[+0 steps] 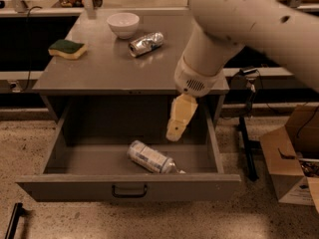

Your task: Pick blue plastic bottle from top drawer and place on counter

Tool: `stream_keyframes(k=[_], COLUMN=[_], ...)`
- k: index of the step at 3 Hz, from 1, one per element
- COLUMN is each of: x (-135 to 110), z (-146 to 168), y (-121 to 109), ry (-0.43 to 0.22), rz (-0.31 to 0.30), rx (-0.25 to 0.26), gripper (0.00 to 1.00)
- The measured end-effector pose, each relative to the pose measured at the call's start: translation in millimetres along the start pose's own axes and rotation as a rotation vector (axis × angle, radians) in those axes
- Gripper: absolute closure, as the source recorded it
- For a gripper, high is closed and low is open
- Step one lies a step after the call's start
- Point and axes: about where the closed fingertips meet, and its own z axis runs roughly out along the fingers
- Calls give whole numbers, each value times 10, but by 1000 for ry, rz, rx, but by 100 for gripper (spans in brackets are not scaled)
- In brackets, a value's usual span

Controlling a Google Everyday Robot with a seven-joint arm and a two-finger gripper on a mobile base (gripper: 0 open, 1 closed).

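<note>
The blue plastic bottle [149, 157] lies on its side in the open top drawer [75, 187], near the front and right of centre, its cap pointing to the front right. My gripper [178, 118] hangs from the big white arm that reaches in from the upper right. It is over the drawer's right half, just above and behind the bottle, and apart from it. The counter [99, 68] is the grey top above the drawer.
On the counter stand a white bowl [123, 24], a crushed silver can [146, 43] and a yellow-green sponge [67, 49]. A cardboard box [289, 158] and a black stand [247, 138] are on the floor to the right. A shelf runs behind the counter.
</note>
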Motion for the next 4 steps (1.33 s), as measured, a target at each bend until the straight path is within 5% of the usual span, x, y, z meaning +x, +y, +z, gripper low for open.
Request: stream_keyframes(k=[2,4], x=[-114,56], z=[117,766], y=[17,-42], ry=[16,76], rz=[31,127], rx=[25,105], gripper=[0,42])
